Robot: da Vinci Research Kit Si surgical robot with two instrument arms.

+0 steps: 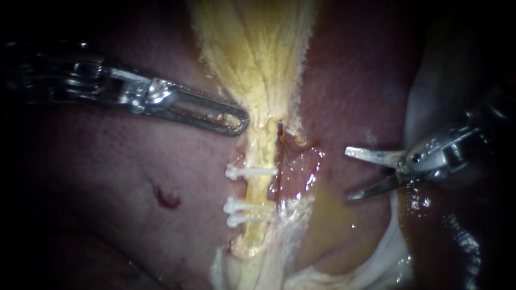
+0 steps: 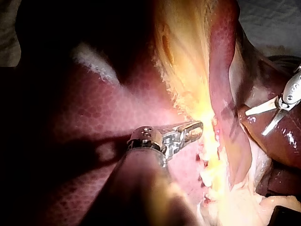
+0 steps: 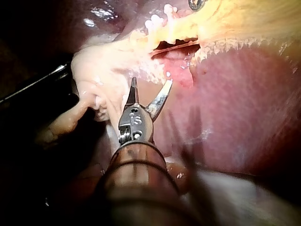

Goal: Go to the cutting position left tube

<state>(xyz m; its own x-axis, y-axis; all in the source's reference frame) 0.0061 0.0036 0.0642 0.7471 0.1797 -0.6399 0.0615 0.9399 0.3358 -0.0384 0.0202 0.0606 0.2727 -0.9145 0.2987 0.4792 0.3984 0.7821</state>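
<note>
1. The left tube (image 1: 260, 188) is a pale yellow, bumpy strip. It runs down the middle of the endoscope view, under a fan of yellow stringy tissue (image 1: 252, 48).
2. Three white clips (image 1: 251, 172) cross the tube like little bars with round knobs. One sits higher up, and two sit close together lower down.
3. A thin dark red strand (image 1: 279, 156) runs just beside the tube.
4. The liver (image 1: 107, 177) is pink-red, wet and covered in tiny dots. It has one small dark red spot (image 1: 167, 200).
5. The left instrument (image 1: 236, 121) is shiny grey metal with a long, rounded tip shaped like a loop. Its hand is clenched, with the jaws closed on the edge of the yellow stringy tissue. The tip is at the edge of the stringy tissue, above the top clip.
6. The right instrument (image 1: 349, 174) ends in two thin, pointed blades. Its hand is released, so the blades spread like open scissors. They point at the tube but stay apart from it and hold nothing.
</note>
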